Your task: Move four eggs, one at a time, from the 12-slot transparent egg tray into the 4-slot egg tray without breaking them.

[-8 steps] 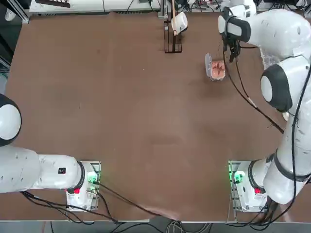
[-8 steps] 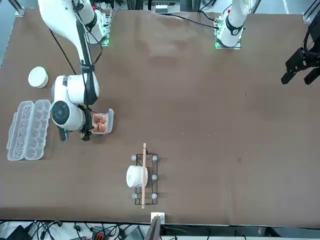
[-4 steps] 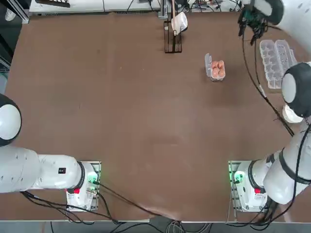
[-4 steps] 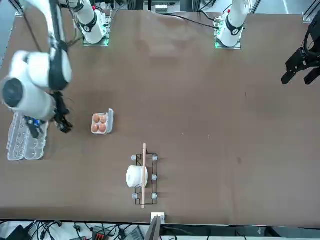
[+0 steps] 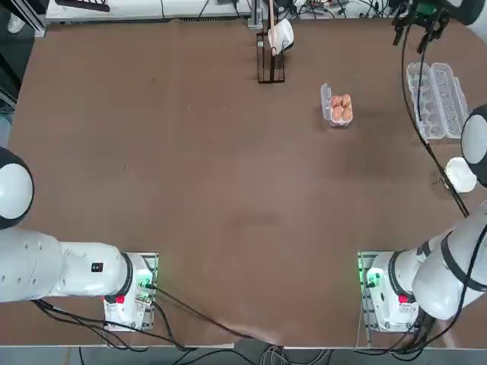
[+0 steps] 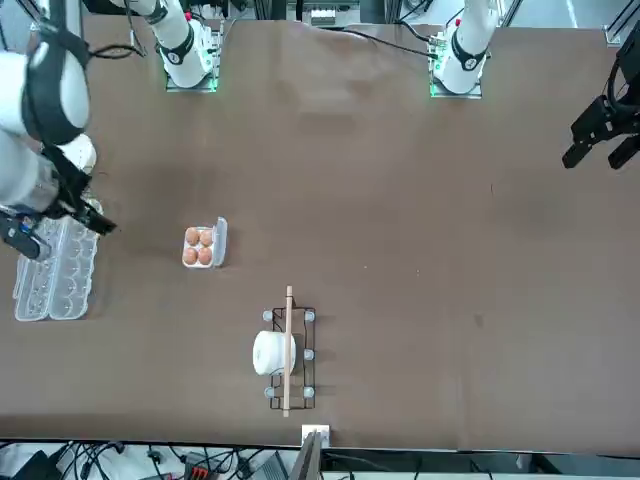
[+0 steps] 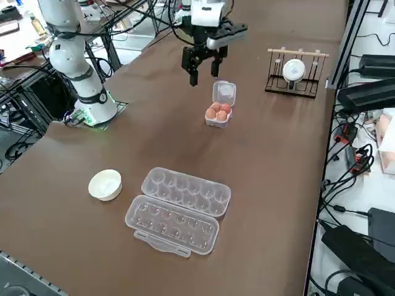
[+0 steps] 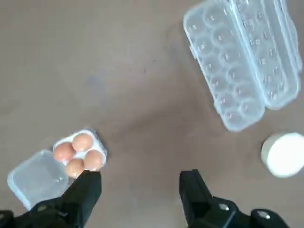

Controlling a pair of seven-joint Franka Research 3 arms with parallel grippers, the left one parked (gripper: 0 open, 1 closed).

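The 4-slot egg tray (image 5: 339,108) stands on the table with its lid folded open, and several orange-brown eggs (image 8: 79,154) fill its cups. The eggs (image 7: 217,113) also show in the right side view. The 12-slot transparent egg tray (image 5: 437,91) lies open near the table's right edge, and its cups (image 7: 180,208) hold no eggs. My right gripper (image 8: 138,190) hangs high above the table, open, with nothing between its fingers. In the top view the gripper (image 5: 417,26) is at the far right corner, beyond both trays.
A white round bowl (image 7: 105,184) sits near the long tray on the robot's side. A wire rack with a white mug (image 5: 272,47) stands at the far edge, mid-table. My arm overhangs the long tray (image 6: 52,270) in the front view.
My right arm has swung up and away from the small tray toward the far right corner. The gripper stayed open and the eggs stayed in the small tray.
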